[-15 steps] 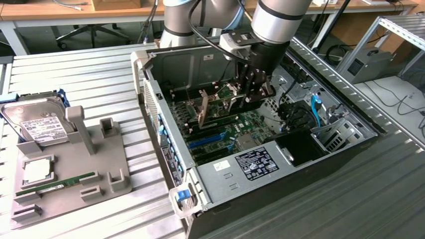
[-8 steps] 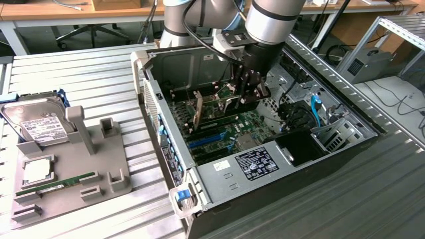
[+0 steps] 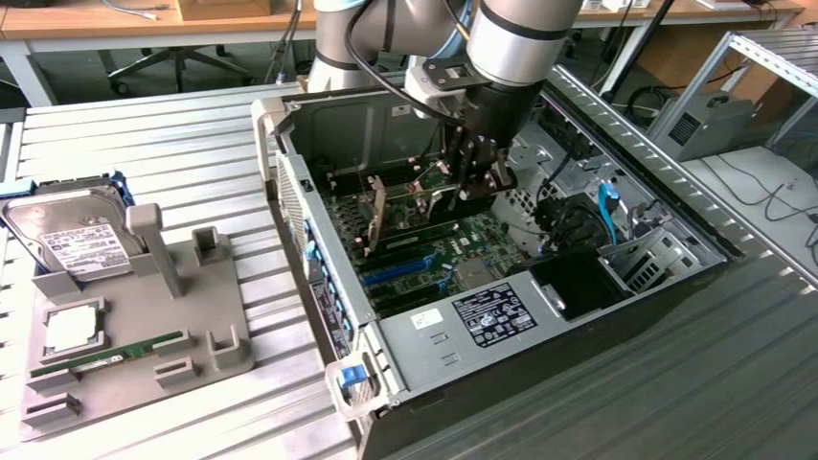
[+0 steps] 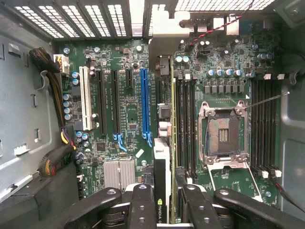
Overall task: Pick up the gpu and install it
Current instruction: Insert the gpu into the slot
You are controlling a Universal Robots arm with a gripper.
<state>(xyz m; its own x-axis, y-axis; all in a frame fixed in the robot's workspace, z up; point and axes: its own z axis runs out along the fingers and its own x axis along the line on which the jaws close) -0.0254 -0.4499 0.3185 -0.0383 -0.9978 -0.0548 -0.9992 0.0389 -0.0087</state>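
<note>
While the jaws pinch the gpu (image 4: 161, 167) on edge, it sits over the motherboard (image 4: 127, 109) beside a blue slot (image 4: 144, 102).

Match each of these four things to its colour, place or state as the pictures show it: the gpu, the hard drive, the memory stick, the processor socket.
Things:
1. gpu
2. hard drive
3. memory stick
4. processor socket

Descriptions:
A. green, standing on its long edge in the grey holder
B. empty, on the motherboard
C. held edge-on between the fingers
D. silver with a white label

Pairs: 1-C, 2-D, 3-A, 4-B
</note>
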